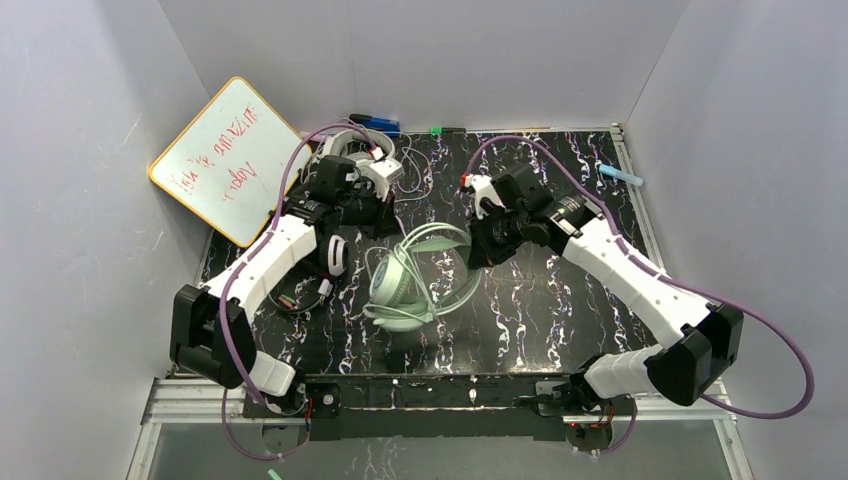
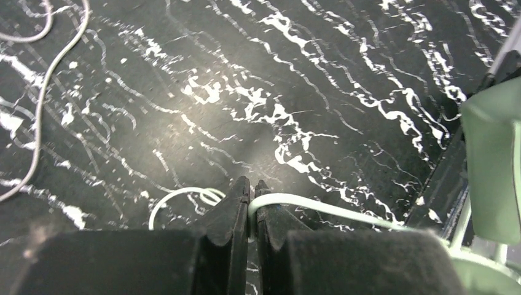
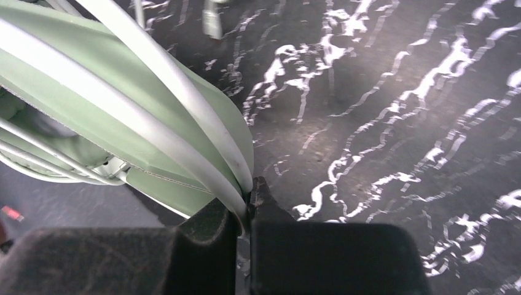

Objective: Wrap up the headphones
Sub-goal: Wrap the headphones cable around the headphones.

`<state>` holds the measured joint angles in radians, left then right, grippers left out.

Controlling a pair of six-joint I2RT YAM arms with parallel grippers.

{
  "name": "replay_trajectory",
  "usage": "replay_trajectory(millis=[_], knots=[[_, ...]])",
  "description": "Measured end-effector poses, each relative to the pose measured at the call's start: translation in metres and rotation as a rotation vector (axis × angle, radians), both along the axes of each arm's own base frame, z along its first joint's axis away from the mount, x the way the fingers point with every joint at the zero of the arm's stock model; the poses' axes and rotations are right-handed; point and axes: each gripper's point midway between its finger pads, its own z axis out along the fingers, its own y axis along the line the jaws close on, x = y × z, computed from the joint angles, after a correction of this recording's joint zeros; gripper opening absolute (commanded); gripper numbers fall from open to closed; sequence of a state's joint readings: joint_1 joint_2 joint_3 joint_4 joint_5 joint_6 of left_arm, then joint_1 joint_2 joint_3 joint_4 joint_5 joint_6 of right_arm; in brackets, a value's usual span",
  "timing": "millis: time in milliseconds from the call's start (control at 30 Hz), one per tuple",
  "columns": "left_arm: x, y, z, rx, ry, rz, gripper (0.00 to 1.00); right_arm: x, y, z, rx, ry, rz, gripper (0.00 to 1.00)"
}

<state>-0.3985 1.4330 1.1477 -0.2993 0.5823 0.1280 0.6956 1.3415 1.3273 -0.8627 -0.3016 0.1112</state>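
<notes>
The mint-green headphones are held up in the air above mid-table, the headband arching toward the back. My left gripper is shut on their pale cable, which runs right to the green ear cup; a small loop of cable sticks out left of the jaws. My right gripper is shut on pale strands lying along the green headband. Seen from above, the left gripper is left of the headband and the right gripper is at its right side.
A grey-white headset sits at the back behind the left arm. A black-and-white headset with black cable lies under that arm. A whiteboard leans at the back left. Markers and a pale blue pen lie along the far edge.
</notes>
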Motion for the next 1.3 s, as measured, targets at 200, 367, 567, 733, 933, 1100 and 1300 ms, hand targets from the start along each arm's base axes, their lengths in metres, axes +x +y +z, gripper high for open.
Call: replay_trajectory(millis=[200, 367, 567, 733, 933, 1100, 1300], knots=[[0.007, 0.014, 0.004, 0.063, 0.015, 0.071, 0.02, 0.024, -0.021, -0.01, -0.141, -0.06, -0.139, 0.01], [0.008, 0.011, 0.014, 0.051, 0.063, 0.096, 0.0, 0.049, -0.035, -0.024, -0.271, -0.101, -0.252, 0.01], [0.013, 0.0, 0.004, 0.028, 0.239, 0.136, 0.0, 0.071, -0.052, -0.02, -0.381, -0.179, -0.353, 0.01], [0.012, -0.012, -0.008, -0.021, 0.393, 0.149, 0.0, 0.079, -0.062, -0.018, -0.454, -0.23, -0.378, 0.01], [0.005, -0.027, 0.0, -0.105, 0.519, 0.132, 0.0, 0.08, -0.064, -0.015, -0.499, -0.282, -0.335, 0.01], [-0.001, -0.036, 0.019, -0.17, 0.575, 0.112, 0.0, 0.087, -0.07, -0.016, -0.545, -0.319, -0.372, 0.01], [-0.004, -0.039, 0.024, -0.198, 0.626, 0.12, 0.01, 0.105, -0.075, -0.02, -0.587, -0.361, -0.482, 0.01]])
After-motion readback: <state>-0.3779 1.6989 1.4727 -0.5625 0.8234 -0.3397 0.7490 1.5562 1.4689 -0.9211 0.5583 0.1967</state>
